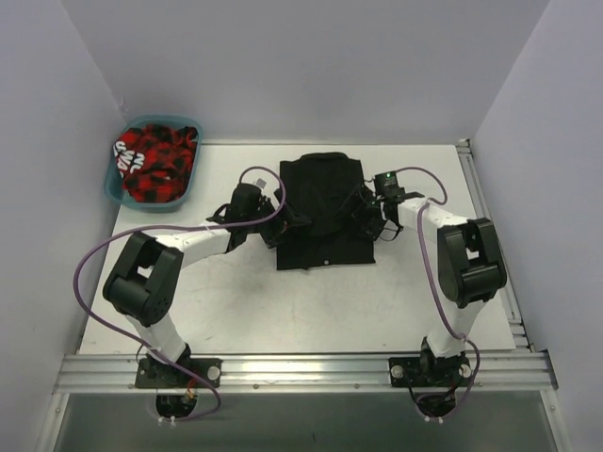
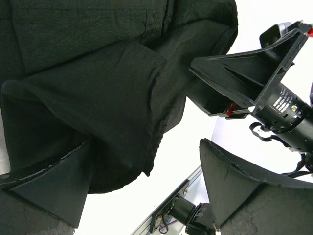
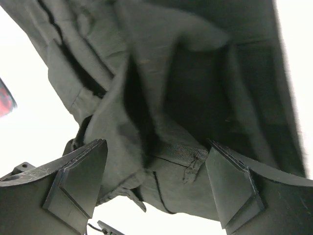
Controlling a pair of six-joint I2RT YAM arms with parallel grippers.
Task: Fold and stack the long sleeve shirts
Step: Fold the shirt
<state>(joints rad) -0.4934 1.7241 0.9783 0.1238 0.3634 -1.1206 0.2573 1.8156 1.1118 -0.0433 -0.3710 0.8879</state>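
A black long sleeve shirt [image 1: 325, 212] lies folded into a rough rectangle at the table's middle. My left gripper [image 1: 285, 218] is at its left edge and my right gripper [image 1: 365, 218] at its right edge. In the left wrist view the left gripper [image 2: 146, 142] stands open, a rounded fold of the black shirt [image 2: 98, 98] lying beyond its left finger [image 2: 54, 181]; the right gripper [image 2: 244, 78] shows across the cloth. In the right wrist view the right gripper [image 3: 157, 143] is open, with bunched shirt cloth [image 3: 166, 98] lying between its wide-set fingers.
A teal plastic basket [image 1: 160, 121] at the back left holds a red and black plaid garment [image 1: 155, 162]. A metal rail [image 1: 301, 369] runs along the near edge and another [image 1: 490, 226] along the right side. Pale walls close in the table.
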